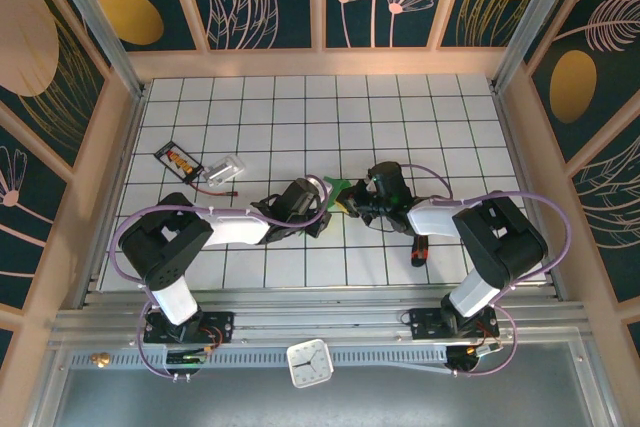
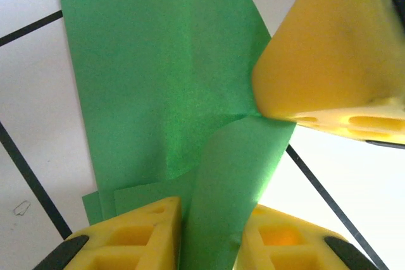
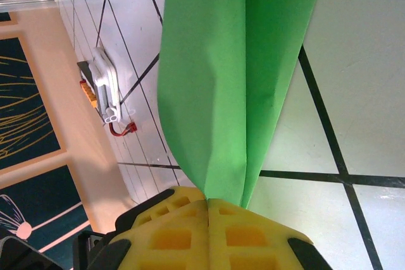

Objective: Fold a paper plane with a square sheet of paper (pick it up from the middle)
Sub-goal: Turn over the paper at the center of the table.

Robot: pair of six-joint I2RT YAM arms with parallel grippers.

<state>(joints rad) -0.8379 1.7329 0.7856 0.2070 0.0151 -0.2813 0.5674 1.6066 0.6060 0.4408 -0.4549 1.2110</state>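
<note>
Roughly early-middle, I judge. Left fingers [image 2: 149, 235], at the sheet's 8 o'clock, straddle a raised flap; cannot tell if they pinch it. Creased green sheet of paper [image 2: 158, 80] sits mid-counter [image 1: 250, 107]. Right fingers [image 3: 183, 238], at 4 o'clock, are clenched on its fold. No dart yet; nose and wing folds likely remain.

left arm [image 1: 235, 229], right arm [image 1: 440, 217]: white shells, black joints | purple cables looping wide off each | left gripper [image 2: 210, 235], right gripper [image 3: 207, 213]: bright yellow, pocketed fingers | black bases along the table [image 1: 300, 127] near edge

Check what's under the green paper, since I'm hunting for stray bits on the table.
White gridded table shows around the green paper; a tiny clip-like wire lies beside it. Anything beneath is covered.
</note>
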